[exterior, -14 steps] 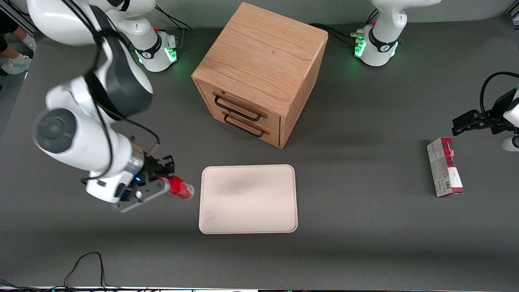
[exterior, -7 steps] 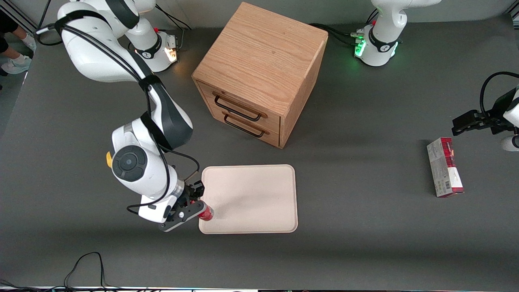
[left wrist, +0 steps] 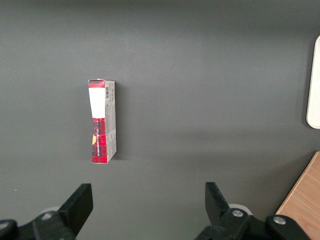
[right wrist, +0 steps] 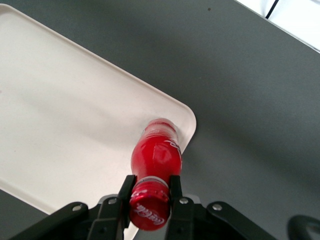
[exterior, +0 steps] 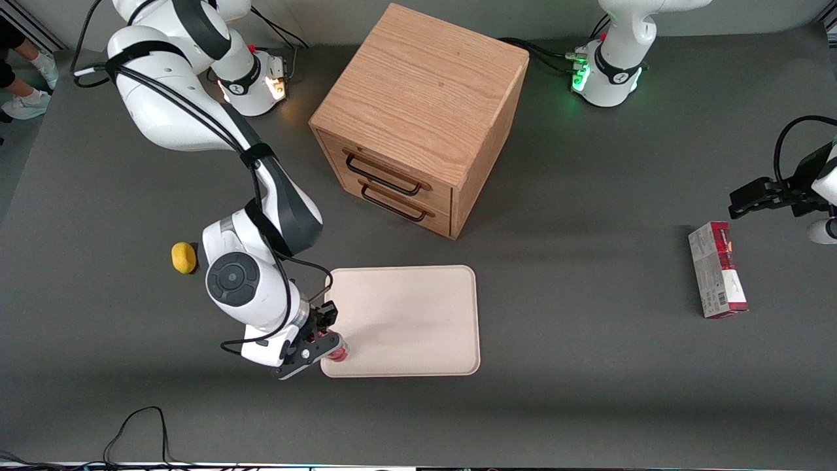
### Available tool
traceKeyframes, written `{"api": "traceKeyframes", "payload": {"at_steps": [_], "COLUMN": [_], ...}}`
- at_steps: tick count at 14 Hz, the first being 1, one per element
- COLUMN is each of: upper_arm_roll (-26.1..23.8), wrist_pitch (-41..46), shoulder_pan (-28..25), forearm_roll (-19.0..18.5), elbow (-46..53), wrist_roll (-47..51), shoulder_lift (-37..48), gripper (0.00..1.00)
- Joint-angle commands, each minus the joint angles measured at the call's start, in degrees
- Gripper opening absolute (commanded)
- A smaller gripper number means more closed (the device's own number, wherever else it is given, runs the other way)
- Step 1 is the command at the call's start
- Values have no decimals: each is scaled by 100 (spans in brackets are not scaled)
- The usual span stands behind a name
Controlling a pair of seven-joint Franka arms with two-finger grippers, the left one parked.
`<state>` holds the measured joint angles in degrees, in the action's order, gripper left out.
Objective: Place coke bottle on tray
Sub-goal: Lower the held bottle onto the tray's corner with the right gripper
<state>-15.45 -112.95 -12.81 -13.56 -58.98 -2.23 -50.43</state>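
The small red coke bottle (exterior: 337,352) stands upright at the corner of the pale beige tray (exterior: 418,307) that is nearest the front camera, toward the working arm's end. My right gripper (exterior: 325,341) is shut on its neck, just under the red cap. In the right wrist view the two black fingers (right wrist: 126,192) clamp the capped neck, and the bottle body (right wrist: 156,152) reaches down to the tray's rounded corner (right wrist: 186,116). Whether the base touches the tray cannot be told.
An oak drawer cabinet (exterior: 418,111) stands farther from the front camera than the tray. A yellow lemon (exterior: 184,257) lies on the table beside the working arm. A red-and-white carton (exterior: 717,269) lies toward the parked arm's end, also in the left wrist view (left wrist: 102,121).
My right gripper carried the coke bottle from beside the tray onto the tray's near corner and turned it upright. The arm moved off the lemon, which now shows.
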Motion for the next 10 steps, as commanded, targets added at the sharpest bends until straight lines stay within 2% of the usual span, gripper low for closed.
{"api": "traceKeyframes", "payload": {"at_steps": [1, 2, 3, 4, 5, 10], "upper_arm_roll": [-63, -55, -63, -63, -63, -63], "wrist_pitch": [-183, -227, -236, -245, -306, -351], "shoulder_pan": [-19, -19, -19, -19, 7, 59], "forearm_roll": [-147, -139, -139, -130, -130, -77], "elbow": [63, 53, 53, 45, 45, -8], "wrist_roll": [100, 100, 100, 213, 397, 460], "shoulder_lift": [-55, -46, -54, -55, -55, 59], "gripper": [30, 36, 61, 96, 100, 100]}}
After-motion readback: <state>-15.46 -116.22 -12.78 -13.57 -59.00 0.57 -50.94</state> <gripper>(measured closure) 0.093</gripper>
